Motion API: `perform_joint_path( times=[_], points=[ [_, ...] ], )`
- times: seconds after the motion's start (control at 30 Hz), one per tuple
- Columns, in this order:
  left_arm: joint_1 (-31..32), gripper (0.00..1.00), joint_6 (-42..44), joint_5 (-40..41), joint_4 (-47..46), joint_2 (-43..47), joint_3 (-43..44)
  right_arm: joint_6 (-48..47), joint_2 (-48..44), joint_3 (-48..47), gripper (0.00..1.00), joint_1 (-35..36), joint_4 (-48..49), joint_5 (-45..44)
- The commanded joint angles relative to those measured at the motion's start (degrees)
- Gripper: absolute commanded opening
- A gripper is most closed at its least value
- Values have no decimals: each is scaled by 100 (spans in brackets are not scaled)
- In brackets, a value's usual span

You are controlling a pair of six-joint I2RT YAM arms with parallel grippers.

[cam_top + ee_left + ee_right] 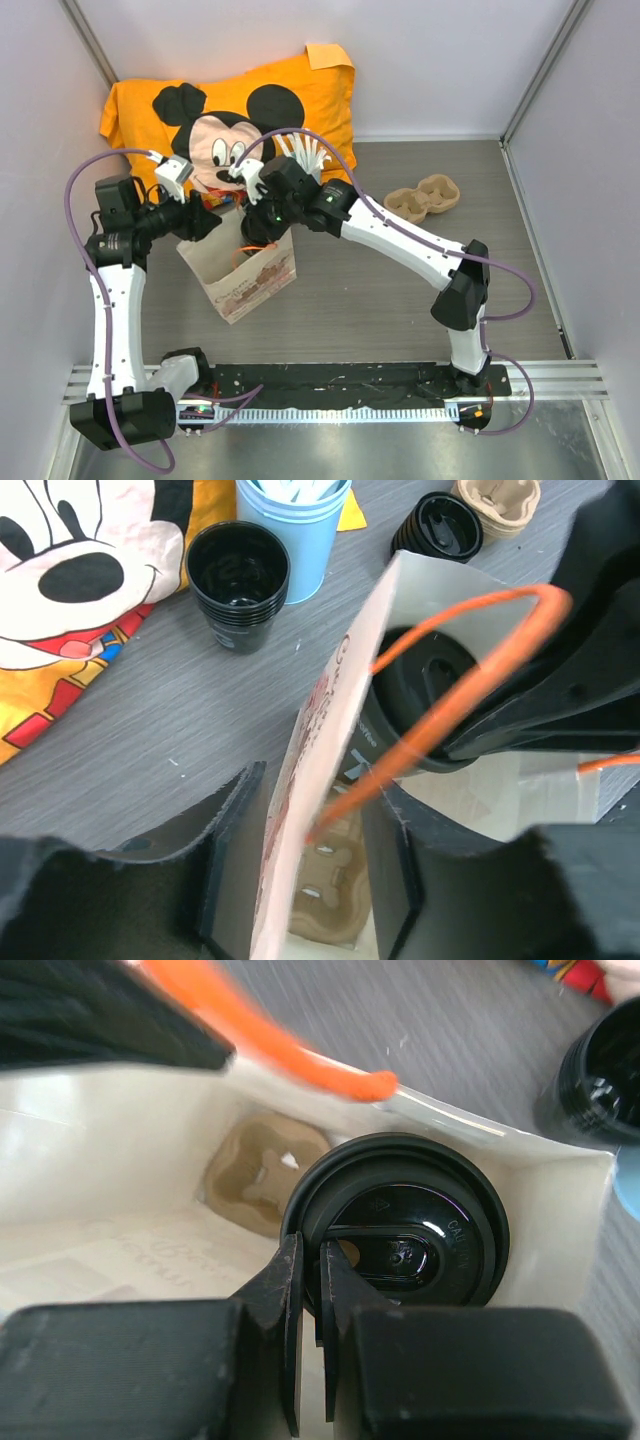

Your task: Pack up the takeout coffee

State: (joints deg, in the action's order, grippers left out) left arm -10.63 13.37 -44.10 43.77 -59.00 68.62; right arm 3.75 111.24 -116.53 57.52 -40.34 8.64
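Takeout coffee (400,1250), black ridged lid uppermost, sits inside the mouth of the paper bag (100,1140). It is held by the right gripper (308,1260), whose fingers are pressed almost together on the lid's rim at its 8 o'clock edge. At the bottom of the bag, at 10 o'clock from the lid, lies a cardboard cup carrier (260,1175); an orange handle (290,1055) crosses above. The left gripper (320,780) stands spread astride one wall of the bag, one finger outside and one inside, with a gap showing between the wall and the inner finger. In the left wrist view the takeout coffee lies at 1 o'clock from these fingers. Outward on the table (150,740), nested black cups (238,580) stand at 11 o'clock from the bag with a blue cup (295,525) just beside them. A stack of black lids is at 12 o'clock, near a second cardboard carrier (497,502). In the top view a Mickey Mouse cushion (300,90) lies at the table's 12 o'clock end.
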Motion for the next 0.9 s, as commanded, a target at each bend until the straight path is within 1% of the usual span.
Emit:
perform_joint_path(
  times=[0.0, 0.03, 0.1, 0.13, 0.23, 0.43, 0.6, 0.67, 0.77, 0.8, 0.87],
  points=[
    [-26, 42, -387, -213, -413, 108, -68, -23, -287, 244, 1, 5, 140, -108],
    [-27, 39, -422, -248, -456, 108, -77, -23, -287, 280, 1, -4, 140, -117],
    [-18, 34, -536, -301, -501, 100, -112, -15, -278, 350, 1, 5, 131, -100],
    [-18, 27, -563, -327, -536, 91, -121, -6, -296, 368, 1, 5, 140, -100],
    [26, 20, -660, -371, -589, 73, -173, -6, -375, 394, 1, -4, 140, -161],
    [140, 13, -1019, -556, -782, 21, -340, -6, -656, 385, 1, -232, 123, -161],
    [360, 5, -1292, -819, -843, -199, -183, 38, -1050, 683, 1, -504, 61, 31],
    [448, 4, -1756, -872, -966, -243, -77, 64, -1166, 781, 1, -601, 52, 128],
    [825, 3, -2074, -715, -1177, -375, 63, 65, -1368, 965, 1, -750, 43, 243],
    [1157, 3, -2127, -523, -1230, -419, 99, 39, -1412, 1070, 1, -777, 9, 260],
    [1431, 3, -2285, -407, -1318, -603, 221, 38, -1543, 1176, 1, -838, -9, 304]
  ],
)
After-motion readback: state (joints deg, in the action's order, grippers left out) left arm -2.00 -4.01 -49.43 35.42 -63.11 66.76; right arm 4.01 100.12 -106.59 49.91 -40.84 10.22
